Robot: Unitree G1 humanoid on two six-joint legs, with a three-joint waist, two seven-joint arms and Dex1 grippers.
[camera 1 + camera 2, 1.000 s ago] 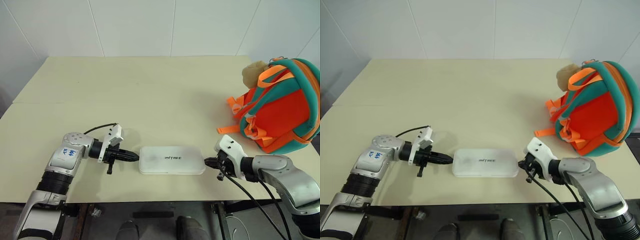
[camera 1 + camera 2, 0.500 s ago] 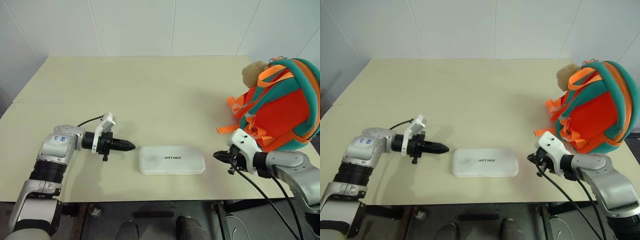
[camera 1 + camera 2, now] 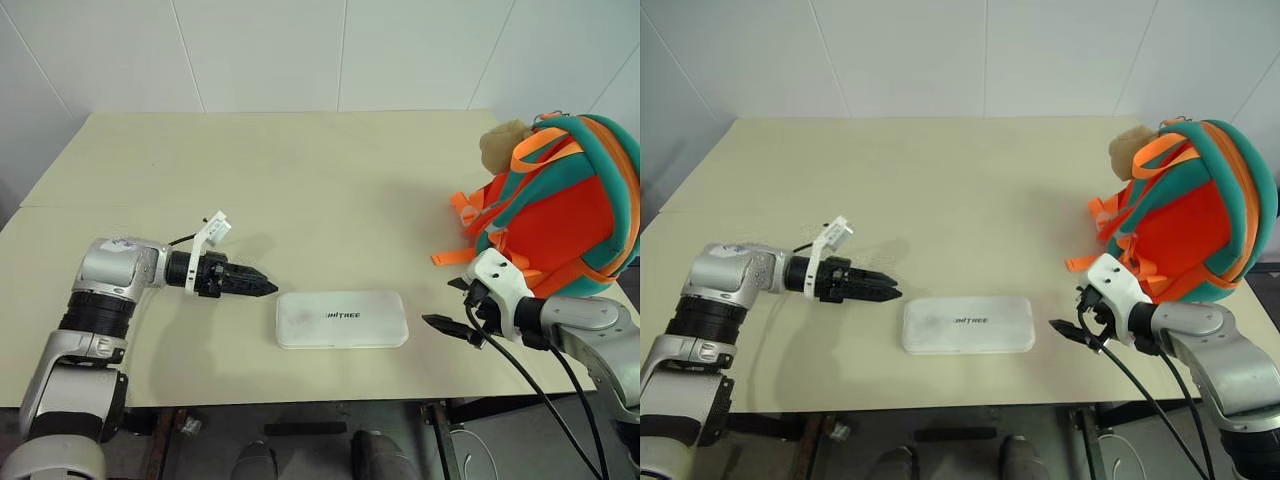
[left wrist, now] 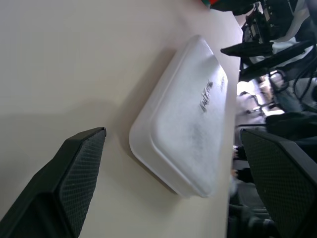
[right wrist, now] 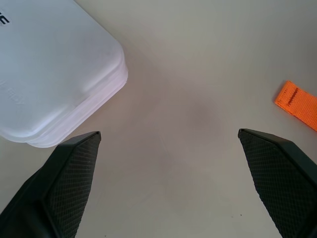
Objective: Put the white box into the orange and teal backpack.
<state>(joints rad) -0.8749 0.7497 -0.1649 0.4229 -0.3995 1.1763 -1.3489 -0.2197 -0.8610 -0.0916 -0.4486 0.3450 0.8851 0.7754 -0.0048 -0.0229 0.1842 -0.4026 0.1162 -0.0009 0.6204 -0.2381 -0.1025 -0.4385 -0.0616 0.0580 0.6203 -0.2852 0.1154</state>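
The white box lies flat near the table's front edge, lettering up. My left gripper hovers just off the box's left end, pointing at it; the left wrist view shows its fingers wide apart, with nothing gripped and the box ahead of them. My right gripper is open a short way off the box's right end, and the box's corner lies ahead of its fingers. The orange and teal backpack stands at the table's right edge, behind the right gripper.
A beige plush toy hangs at the backpack's top left. An orange strap end trails on the cream table toward the right gripper. The white wall runs along the table's far side.
Both grippers have opened from shut. The left one shifted toward the table's far side, rose and rolled. The right one moved right, away from the box's right end.
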